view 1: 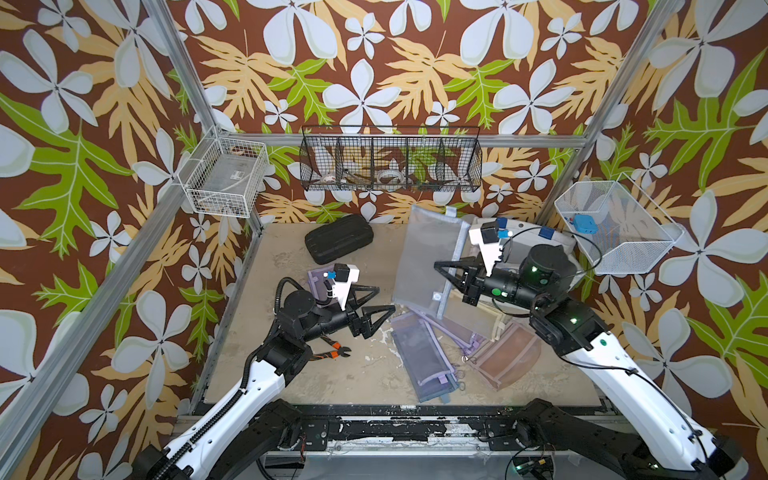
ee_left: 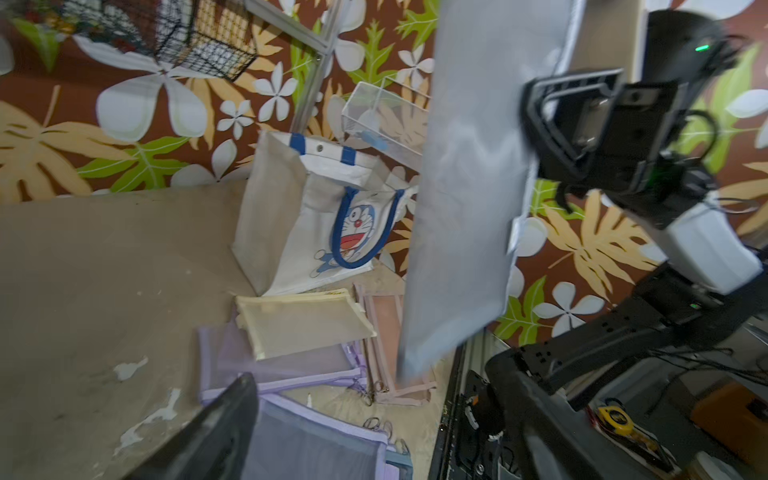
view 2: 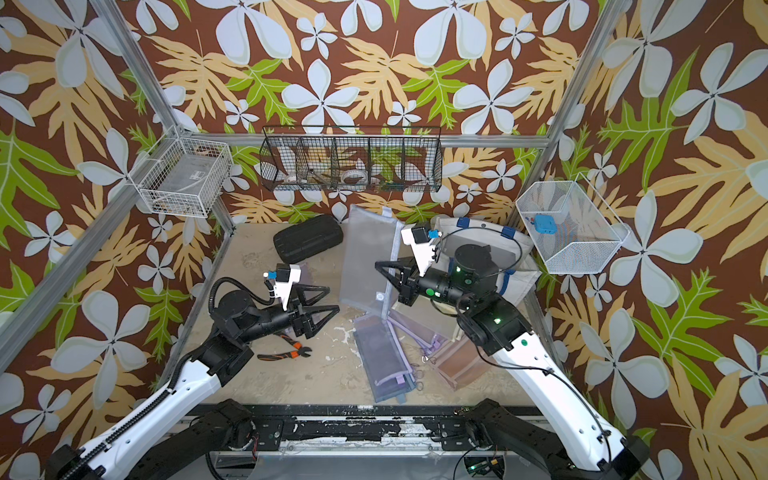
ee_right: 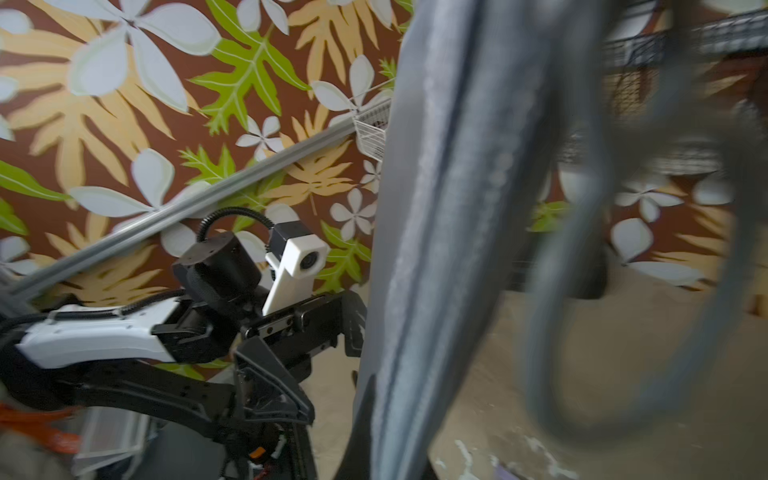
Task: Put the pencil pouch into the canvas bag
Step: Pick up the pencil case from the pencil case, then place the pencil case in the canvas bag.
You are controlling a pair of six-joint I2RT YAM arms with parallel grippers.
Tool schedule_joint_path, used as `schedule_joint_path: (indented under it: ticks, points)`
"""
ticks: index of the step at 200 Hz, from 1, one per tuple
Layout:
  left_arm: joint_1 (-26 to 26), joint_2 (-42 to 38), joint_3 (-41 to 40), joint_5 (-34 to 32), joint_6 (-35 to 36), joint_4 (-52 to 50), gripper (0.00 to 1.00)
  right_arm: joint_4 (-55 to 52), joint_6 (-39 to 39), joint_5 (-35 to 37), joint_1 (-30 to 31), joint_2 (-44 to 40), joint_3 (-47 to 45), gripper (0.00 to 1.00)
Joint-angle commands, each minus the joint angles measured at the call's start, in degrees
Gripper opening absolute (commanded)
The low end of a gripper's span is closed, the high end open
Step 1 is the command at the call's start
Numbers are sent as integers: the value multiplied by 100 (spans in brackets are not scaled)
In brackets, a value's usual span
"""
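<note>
Right tool (view 1: 440, 267) clamped shut on the zip edge of the grey pouch (view 1: 426, 253). Pouch hangs in the air beside the bag (ee_left: 291, 224), not over its mouth. Left tool (view 1: 385, 300) gapes wide, empty, farther from the bag. Pickup looks done; carry-over and drop remain. Spare pouches (view 1: 424, 357) lie on the bench (view 1: 332, 374) before the bag.

Grey mesh pencil pouch (view 1: 426, 259); white canvas bag (ee_left: 286, 232), blue handles (ee_left: 297, 143), blue-white cat print (ee_left: 356, 228); black hard case (view 1: 338, 237); beige surface (view 1: 332, 374).
</note>
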Motion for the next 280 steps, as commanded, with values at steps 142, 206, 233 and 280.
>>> schedule_joint_path:
  ticks: [142, 206, 233, 280]
  points:
    - [9, -266, -1115, 385, -1626, 973, 98, -1587, -5897, 6992, -988, 1973, 1681, 0]
    - [-379, -773, -1153, 114, -1578, 900, 97, -1141, -6821, 7123, -1524, 2557, 1294, 0]
    - [-503, -886, -1043, -10, -1405, 676, 96, -1369, -6796, 6955, -1560, 2880, 1225, 0]
    - [-618, -962, -700, -406, -968, -38, 95, -1620, -6612, 6537, -1962, 3157, 1201, 0]
